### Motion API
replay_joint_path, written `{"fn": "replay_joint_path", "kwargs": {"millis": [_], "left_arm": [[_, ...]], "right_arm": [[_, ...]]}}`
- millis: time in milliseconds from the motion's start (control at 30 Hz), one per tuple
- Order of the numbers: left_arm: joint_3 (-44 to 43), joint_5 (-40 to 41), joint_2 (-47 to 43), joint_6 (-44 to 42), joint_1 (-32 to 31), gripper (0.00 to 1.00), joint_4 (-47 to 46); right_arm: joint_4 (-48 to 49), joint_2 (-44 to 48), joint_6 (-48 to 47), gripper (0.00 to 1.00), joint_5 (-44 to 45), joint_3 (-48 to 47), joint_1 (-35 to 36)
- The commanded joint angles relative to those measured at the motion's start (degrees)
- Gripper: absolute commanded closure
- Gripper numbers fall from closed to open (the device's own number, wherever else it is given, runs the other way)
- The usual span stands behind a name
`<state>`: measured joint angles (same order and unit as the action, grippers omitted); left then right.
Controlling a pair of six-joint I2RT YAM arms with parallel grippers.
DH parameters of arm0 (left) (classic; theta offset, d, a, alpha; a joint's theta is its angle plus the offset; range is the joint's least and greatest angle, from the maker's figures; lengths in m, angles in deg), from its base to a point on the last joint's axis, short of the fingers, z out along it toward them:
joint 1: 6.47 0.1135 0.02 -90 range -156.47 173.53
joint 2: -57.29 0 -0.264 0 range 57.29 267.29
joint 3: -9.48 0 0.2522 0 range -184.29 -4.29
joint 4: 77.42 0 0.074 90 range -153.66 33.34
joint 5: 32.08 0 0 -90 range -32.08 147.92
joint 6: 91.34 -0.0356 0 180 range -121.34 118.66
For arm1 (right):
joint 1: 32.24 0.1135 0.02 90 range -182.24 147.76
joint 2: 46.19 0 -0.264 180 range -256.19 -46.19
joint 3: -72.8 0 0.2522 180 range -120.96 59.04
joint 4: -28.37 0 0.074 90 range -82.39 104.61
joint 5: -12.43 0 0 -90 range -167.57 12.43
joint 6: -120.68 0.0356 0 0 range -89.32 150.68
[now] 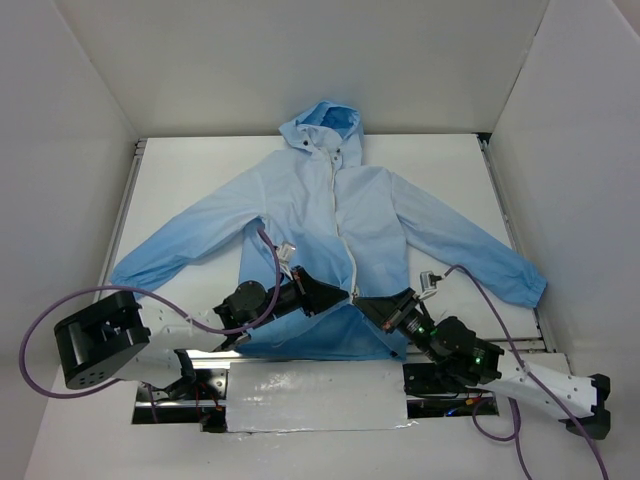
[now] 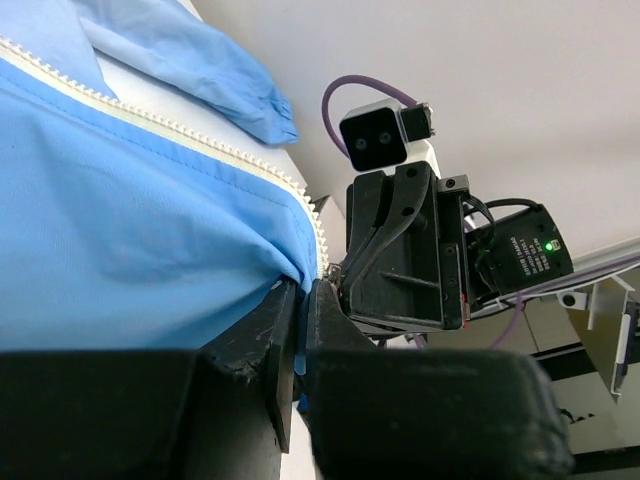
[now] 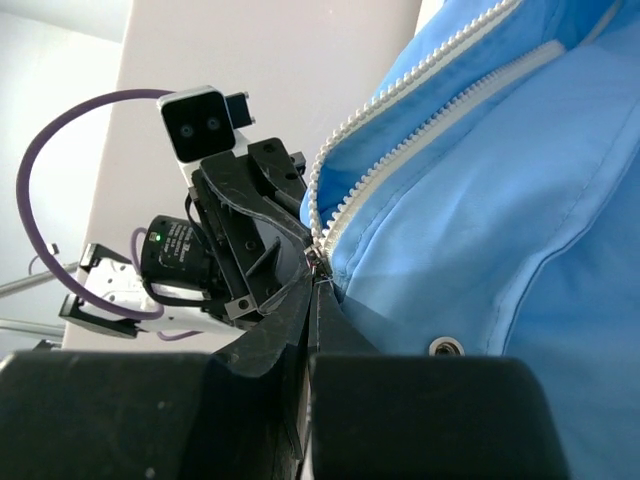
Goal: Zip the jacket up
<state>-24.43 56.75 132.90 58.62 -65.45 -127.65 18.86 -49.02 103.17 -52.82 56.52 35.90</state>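
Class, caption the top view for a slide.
Left gripper and right gripper pinch the jacket at its lower zipper.

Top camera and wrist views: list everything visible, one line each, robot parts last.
jacket: one, light sky-blue, spread flat on the table, hood away from the arms.
zipper: one, white, down the jacket front.
snaps: several seen, dark, on the jacket near the right fingers and at the collar.
table: one, white, under the jacket.
foil sheet: one, silvery, between the arm bases.
cables: two, purple, one per arm.
left gripper: black, shut on jacket fabric.
right gripper: black, pinching the zipper's lower end.
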Motion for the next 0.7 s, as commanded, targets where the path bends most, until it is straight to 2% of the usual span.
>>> {"fn": "replay_joint_path", "kwargs": {"millis": [0, 100, 333, 667], "left_arm": [[-0.4, -0.2, 2.0, 2.0, -0.3, 1.0, -5.6], [-0.7, -1.6, 3.4, 2.8, -0.3, 1.0, -6.9], [-1.7, -4.6, 4.8, 3.6, -0.4, 1.0, -8.5], [-1.0, -4.2, 6.6, 2.9, -1.9, 1.0, -8.4]], "right_arm": [[-1.3, 4.8, -2.7, 1.0, 5.0, 2.3, 0.5], [-2.2, 5.5, -3.7, 1.0, 6.0, 2.1, 0.4], [0.7, -0.3, -4.6, 1.0, 7.1, 2.2, 0.4], [1.6, 5.2, -10.3, 1.0, 12.2, -0.6, 0.3]]}}
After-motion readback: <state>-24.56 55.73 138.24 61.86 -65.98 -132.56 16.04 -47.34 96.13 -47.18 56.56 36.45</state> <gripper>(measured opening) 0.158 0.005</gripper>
